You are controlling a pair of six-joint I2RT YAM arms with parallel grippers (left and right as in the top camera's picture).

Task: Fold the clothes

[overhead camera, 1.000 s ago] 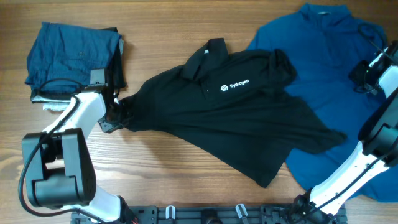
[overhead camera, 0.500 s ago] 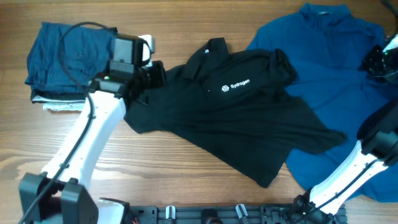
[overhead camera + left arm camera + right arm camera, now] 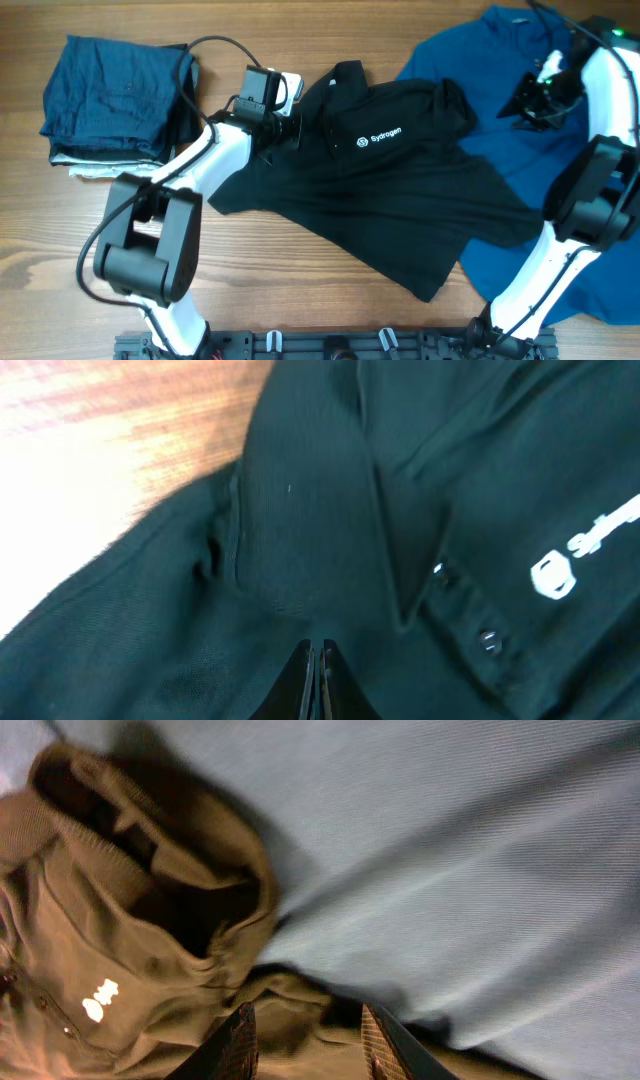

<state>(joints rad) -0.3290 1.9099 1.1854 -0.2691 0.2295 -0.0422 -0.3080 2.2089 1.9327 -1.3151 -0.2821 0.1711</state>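
Only the dark blue pile (image 3: 115, 95) lay folded, while the black polo shirt (image 3: 400, 190) was spread unfolded, partly over the blue shirt (image 3: 520, 60), the left gripper (image 3: 316, 665) shut but empty above it, the right gripper (image 3: 305, 1040) released and empty.

The black shirt (image 3: 400, 190) is matt knitted cloth, finely pitted in the left wrist view, with a smooth white printed logo (image 3: 378, 138) and small shiny buttons (image 3: 487, 641); the blue shirt (image 3: 470, 60) is cloth with a fine diagonal rib and a soft sheen; the folded stack (image 3: 115, 90) is darker blue, crumpled cloth; the table (image 3: 300, 25) is wood with streaked grain, lightly glossy; the arm shells (image 3: 195, 160) are smooth white plastic
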